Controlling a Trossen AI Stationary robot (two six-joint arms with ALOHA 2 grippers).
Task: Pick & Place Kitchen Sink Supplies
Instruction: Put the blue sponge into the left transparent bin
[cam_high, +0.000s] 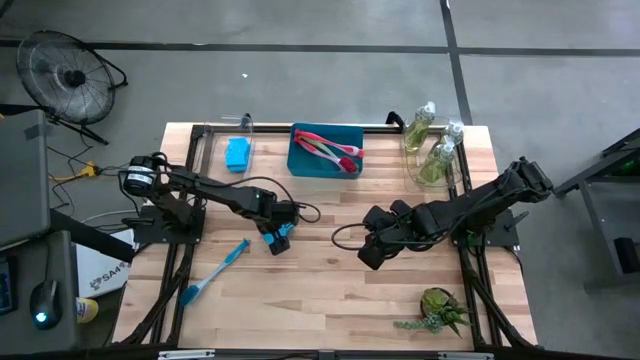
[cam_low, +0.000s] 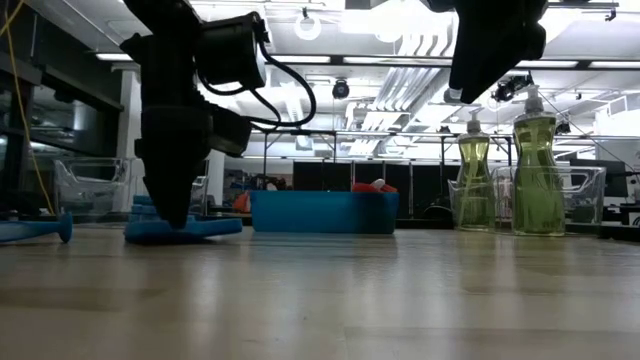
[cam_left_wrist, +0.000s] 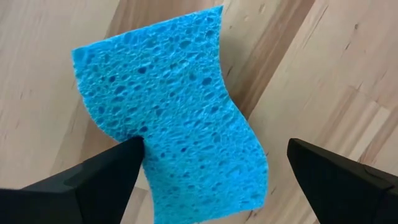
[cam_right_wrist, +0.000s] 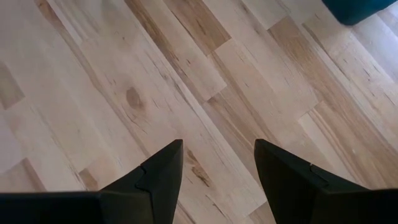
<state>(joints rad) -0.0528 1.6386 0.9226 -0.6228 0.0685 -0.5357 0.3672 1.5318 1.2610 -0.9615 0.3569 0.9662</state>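
A blue sponge (cam_left_wrist: 174, 112) with a narrowed waist lies flat on the wooden table (cam_high: 330, 300), left of its middle. My left gripper (cam_left_wrist: 215, 146) stands open over it, pointing down, one finger on each side of the sponge (cam_high: 283, 233). In the low view its fingers reach down to the sponge (cam_low: 185, 230) on the table. My right gripper (cam_right_wrist: 219, 144) hangs open above bare wood right of the middle (cam_high: 368, 255), with nothing between its fingers. A blue dish brush (cam_high: 215, 272) lies flat near the left edge. My left gripper comes at the sponge from above. One finger (cam_left_wrist: 106, 180) stands right at the sponge's long side near its waist (cam_left_wrist: 149, 140); I cannot tell whether it touches. The other finger (cam_left_wrist: 336, 180) stands clear of the sponge, which lies flat on the table.
At the far edge, a blue tray (cam_high: 300, 160) holds pink-red brushes (cam_high: 335, 148). Left of it, a clear bin holds another blue sponge (cam_high: 237, 153). At the far right stand bottles of yellow-green liquid (cam_high: 437, 160). A spiky green plant (cam_high: 440, 310) sits at the near right.
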